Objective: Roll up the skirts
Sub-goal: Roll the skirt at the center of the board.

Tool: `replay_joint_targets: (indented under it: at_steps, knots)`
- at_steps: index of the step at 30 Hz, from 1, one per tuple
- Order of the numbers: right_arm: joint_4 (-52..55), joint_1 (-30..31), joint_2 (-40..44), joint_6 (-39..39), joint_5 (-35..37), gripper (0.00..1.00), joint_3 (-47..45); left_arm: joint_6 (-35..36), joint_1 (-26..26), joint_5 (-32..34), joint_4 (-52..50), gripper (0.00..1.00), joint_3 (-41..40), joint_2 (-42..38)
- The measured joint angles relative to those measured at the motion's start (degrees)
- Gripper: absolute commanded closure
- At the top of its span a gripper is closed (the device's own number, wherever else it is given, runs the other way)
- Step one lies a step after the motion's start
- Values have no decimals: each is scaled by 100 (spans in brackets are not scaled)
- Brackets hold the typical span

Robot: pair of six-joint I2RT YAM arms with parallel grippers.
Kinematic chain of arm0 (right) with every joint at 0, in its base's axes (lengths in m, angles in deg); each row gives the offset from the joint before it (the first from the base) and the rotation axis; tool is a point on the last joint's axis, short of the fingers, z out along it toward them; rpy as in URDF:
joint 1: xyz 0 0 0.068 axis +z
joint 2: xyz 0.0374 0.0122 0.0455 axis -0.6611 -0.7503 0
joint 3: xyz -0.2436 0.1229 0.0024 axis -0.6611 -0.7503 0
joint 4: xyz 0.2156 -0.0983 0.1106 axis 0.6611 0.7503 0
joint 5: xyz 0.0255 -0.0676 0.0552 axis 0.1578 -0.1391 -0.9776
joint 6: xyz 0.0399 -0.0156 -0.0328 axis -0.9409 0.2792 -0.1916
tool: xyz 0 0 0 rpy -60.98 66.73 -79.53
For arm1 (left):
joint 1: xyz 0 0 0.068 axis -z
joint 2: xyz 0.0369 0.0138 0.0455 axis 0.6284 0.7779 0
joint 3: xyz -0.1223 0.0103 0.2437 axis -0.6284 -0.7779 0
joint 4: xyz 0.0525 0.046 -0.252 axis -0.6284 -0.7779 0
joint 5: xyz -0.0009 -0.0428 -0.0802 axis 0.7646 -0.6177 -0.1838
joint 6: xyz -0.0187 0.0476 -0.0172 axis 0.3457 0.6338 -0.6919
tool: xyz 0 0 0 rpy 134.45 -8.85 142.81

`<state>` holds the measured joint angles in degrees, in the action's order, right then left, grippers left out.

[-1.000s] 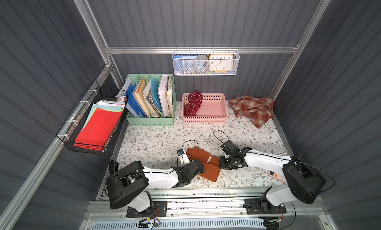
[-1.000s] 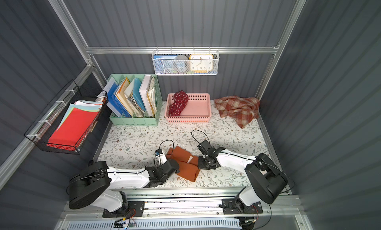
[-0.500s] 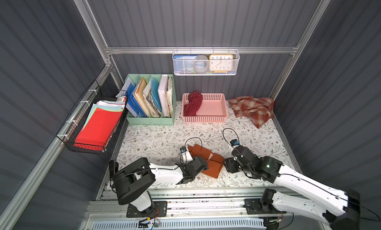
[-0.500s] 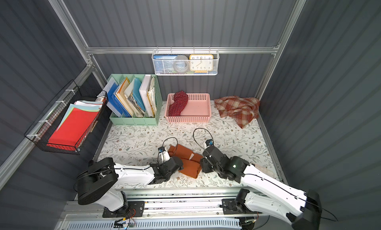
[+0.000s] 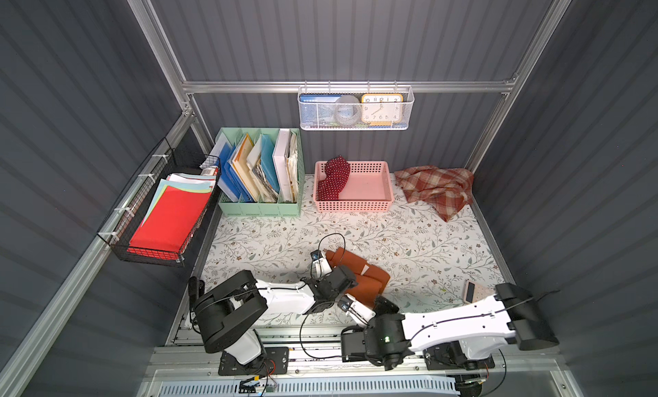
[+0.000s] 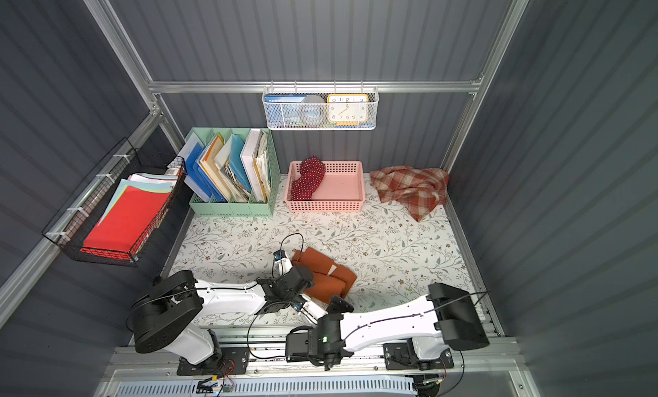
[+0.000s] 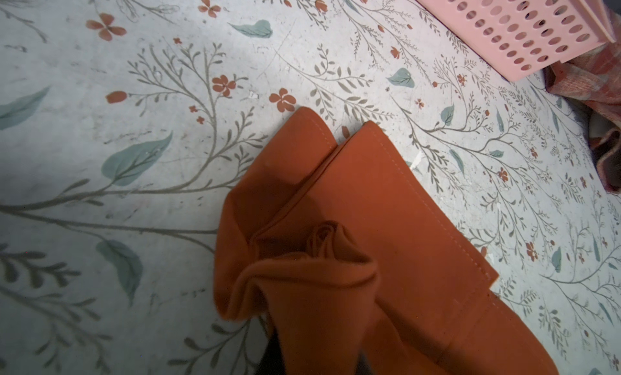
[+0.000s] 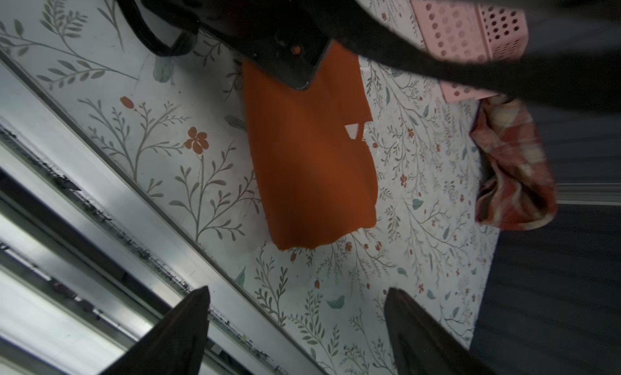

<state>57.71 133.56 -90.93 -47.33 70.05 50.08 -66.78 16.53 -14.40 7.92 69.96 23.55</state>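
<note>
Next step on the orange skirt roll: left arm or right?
Left. The left gripper is shut on the rolled end of the orange skirt, so it is placed to roll further. The right gripper is open, off the cloth, by the near edge of the table.

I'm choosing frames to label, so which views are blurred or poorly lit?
Right wrist view: motion-smeared, with the plaid skirt and pink basket soft, and the fingers dark and out of focus. Left wrist view: sharp, with clear stitching on the orange skirt; the mat is partly in shadow. Both top views: crisp, mat well lit.
</note>
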Motion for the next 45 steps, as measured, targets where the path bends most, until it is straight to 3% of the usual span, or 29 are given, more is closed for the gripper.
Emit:
replay_joint_targets:
  at_steps: [4, 9, 22, 30, 33, 38, 45]
  knots:
    - [55, 83, -715, 330, 264, 2, 315, 35, -55, -107, 92, 100, -55, -46]
    - [74, 63, -1405, 601, 603, 1, 444, 70, -116, -232, 221, 100, -168, -116]
    - [822, -553, -3239, 72, 1622, 1, 1416, 63, -173, -387, 476, 100, -256, -129]
    - [1268, -807, -3615, -376, 1821, 3, 1591, 39, -247, -380, 758, 100, -286, -131]
    - [1307, -833, -3683, -459, 1856, 11, 1665, 39, -282, -361, 789, 100, -306, -133]
    - [1263, -940, -3687, -483, 1875, 17, 1709, 35, -354, -264, 925, 100, -334, -184]
    - [1016, -1054, -3663, -339, 1871, 18, 1733, 15, -446, -127, 1141, 100, -391, -203]
